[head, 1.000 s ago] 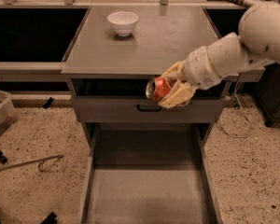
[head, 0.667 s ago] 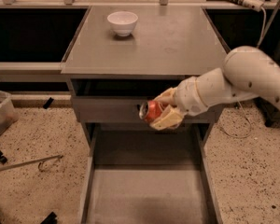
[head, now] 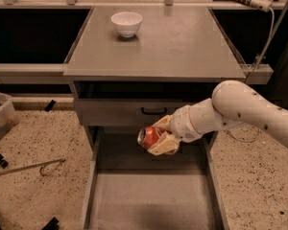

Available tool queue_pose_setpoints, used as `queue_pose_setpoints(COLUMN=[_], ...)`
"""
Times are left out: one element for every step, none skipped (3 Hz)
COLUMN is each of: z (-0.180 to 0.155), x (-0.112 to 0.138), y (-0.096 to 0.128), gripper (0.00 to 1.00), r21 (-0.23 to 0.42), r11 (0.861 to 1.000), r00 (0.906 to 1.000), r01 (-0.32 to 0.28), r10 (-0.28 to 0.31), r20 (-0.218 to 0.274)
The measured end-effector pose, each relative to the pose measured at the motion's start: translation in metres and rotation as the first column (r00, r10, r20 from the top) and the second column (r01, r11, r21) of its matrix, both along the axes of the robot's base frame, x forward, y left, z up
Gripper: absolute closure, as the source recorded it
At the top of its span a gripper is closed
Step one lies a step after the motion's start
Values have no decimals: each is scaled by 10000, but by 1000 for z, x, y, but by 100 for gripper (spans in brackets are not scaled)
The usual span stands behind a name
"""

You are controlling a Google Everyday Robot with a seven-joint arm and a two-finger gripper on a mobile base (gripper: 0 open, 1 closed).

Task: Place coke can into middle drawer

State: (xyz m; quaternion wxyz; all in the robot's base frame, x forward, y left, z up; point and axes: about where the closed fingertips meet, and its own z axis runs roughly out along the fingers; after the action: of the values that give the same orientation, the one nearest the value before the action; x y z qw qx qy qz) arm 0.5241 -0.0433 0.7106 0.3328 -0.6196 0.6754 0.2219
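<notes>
The coke can (head: 149, 136) is red-orange with a silver end facing left. It lies sideways in my gripper (head: 159, 137), which is shut on it. The white arm comes in from the right. The can hangs above the back part of the middle drawer (head: 153, 195), a long grey tray pulled out toward the camera with a bare floor and low side walls. The gripper is just below the closed grey drawer front with a black handle (head: 153, 111).
A white bowl (head: 126, 23) stands at the back left of the grey cabinet top (head: 182, 47). A white cable (head: 266, 37) hangs at the right. A clear bin (head: 2, 119) and a metal rod (head: 26, 167) are on the speckled floor at the left.
The gripper with the can has moved down and to the left, from in front of the upper drawer front to above the open middle drawer.
</notes>
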Motion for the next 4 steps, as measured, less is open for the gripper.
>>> queue_pose_setpoints(z=[2,-48,-136,-215], x=[-1,-12,-18,-19], y=[2,2,-3,-9], gripper=[100,100,100,100], r21=[67,148,71,-69], r11=[10000,9999,9974,9819], r00=[9997,9992,9975,9803], r01=[-67,-42,711,1890], r10=[65,36,-711,-1891], r20=[231,400,57,-563])
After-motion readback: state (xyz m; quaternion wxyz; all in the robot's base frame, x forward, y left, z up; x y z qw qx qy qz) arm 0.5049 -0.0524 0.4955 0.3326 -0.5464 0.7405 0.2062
